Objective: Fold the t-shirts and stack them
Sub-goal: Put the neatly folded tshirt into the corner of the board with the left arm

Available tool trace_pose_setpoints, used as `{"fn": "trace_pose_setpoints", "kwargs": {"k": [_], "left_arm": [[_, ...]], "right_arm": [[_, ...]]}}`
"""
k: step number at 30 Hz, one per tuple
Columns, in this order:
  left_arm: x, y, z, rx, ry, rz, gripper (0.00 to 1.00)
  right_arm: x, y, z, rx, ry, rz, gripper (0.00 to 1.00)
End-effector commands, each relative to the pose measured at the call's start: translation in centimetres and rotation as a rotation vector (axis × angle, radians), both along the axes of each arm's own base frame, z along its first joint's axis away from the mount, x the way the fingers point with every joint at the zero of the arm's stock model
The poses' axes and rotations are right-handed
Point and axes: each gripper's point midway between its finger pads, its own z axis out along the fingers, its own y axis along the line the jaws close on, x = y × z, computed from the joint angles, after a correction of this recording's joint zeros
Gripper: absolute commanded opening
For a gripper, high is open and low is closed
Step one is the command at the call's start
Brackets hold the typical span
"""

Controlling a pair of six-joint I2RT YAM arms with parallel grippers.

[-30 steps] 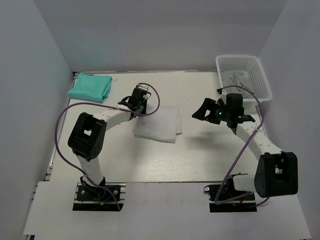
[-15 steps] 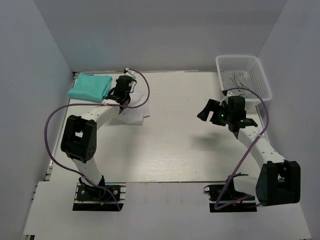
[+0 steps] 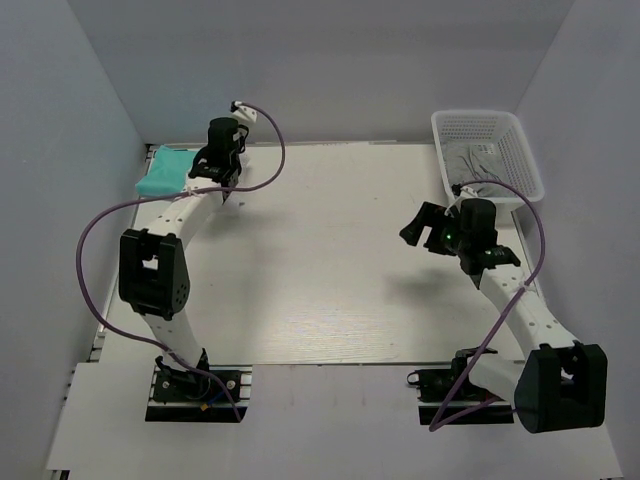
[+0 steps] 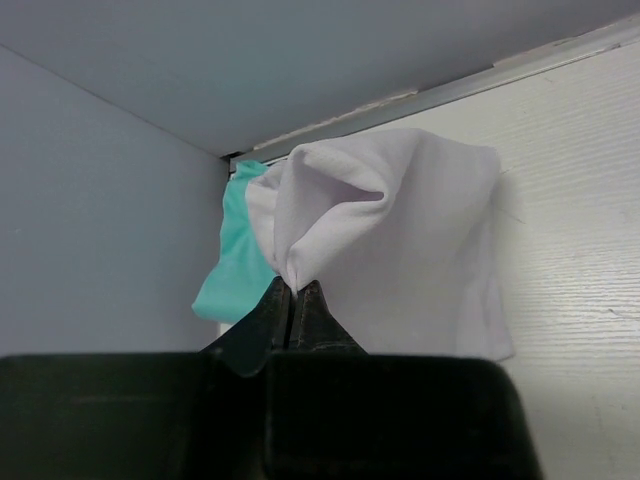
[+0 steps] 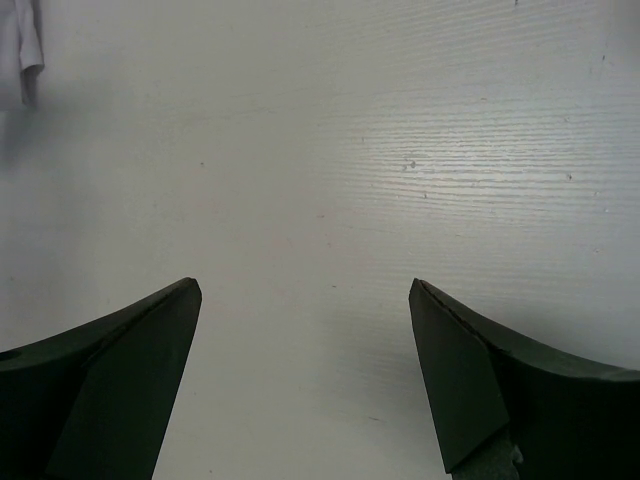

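Note:
In the left wrist view my left gripper (image 4: pixel 293 288) is shut on a pinched fold of the white t-shirt (image 4: pixel 400 230), which hangs bunched in front of it over the table's back left corner. The teal t-shirt (image 4: pixel 232 275) lies folded just behind and left of the white one. From above, the left gripper (image 3: pixel 220 178) sits at the right edge of the teal t-shirt (image 3: pixel 160 172), and the arm hides most of the white cloth. My right gripper (image 3: pixel 420 225) hovers open over bare table at the right, with nothing between its fingers (image 5: pixel 305 290).
A white mesh basket (image 3: pixel 520 150) stands at the back right corner with some pale cloth inside. Grey walls close in the table on the left, back and right. Purple cables loop off both arms.
My left arm has carried the white t-shirt from the middle of the table to the back left, next to the teal one. The right arm shifted slightly to the right, jaws still open.

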Motion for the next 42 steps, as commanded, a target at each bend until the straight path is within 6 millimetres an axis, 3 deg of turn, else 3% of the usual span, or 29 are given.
{"fn": "trace_pose_setpoints", "kwargs": {"k": [1, 6, 14, 15, 22, 23, 24, 25, 28, 41, 42], "left_arm": [[0.5, 0.5, 5.1, 0.004, -0.083, -0.033, 0.00], [0.9, 2.3, 8.2, 0.016, -0.129, -0.005, 0.00], [1.7, 5.0, 7.5, 0.008, -0.092, 0.028, 0.00], [2.0, 4.8, 6.5, -0.003, -0.072, 0.020, 0.00], [4.6, 8.3, 4.0, -0.008, -0.058, 0.089, 0.00], [5.1, 9.1, 4.8, -0.009, -0.075, 0.103, 0.00], [5.8, 10.0, 3.2, -0.014, -0.046, 0.121, 0.00], [6.5, 10.0, 4.0, -0.016, -0.064, 0.121, 0.00], [7.8, 12.8, 2.4, -0.027, -0.044, 0.181, 0.00], [10.4, 20.5, -4.7, -0.080, -0.025, 0.341, 0.00], [10.5, 21.4, -4.5, -0.094, -0.045, 0.367, 0.03]], "right_arm": [[0.4, -0.5, 1.1, -0.009, -0.057, -0.019, 0.91], [0.0, -0.4, 1.7, 0.000, -0.071, -0.021, 0.91], [0.2, -0.1, 2.6, 0.021, -0.088, -0.016, 0.91], [0.3, -0.1, 2.7, 0.021, -0.088, -0.016, 0.91], [0.8, 0.2, 3.3, 0.036, -0.097, -0.010, 0.91], [0.9, 0.3, 3.4, 0.040, -0.096, -0.009, 0.91], [0.9, 0.3, 3.3, 0.041, -0.090, -0.011, 0.91], [1.1, 0.3, 3.1, 0.038, -0.083, -0.015, 0.91], [1.2, 0.3, 2.6, 0.044, -0.064, -0.020, 0.91], [2.6, 1.4, 2.1, 0.077, -0.026, 0.013, 0.91], [2.8, 1.5, 2.1, 0.078, -0.025, 0.013, 0.91]]}}
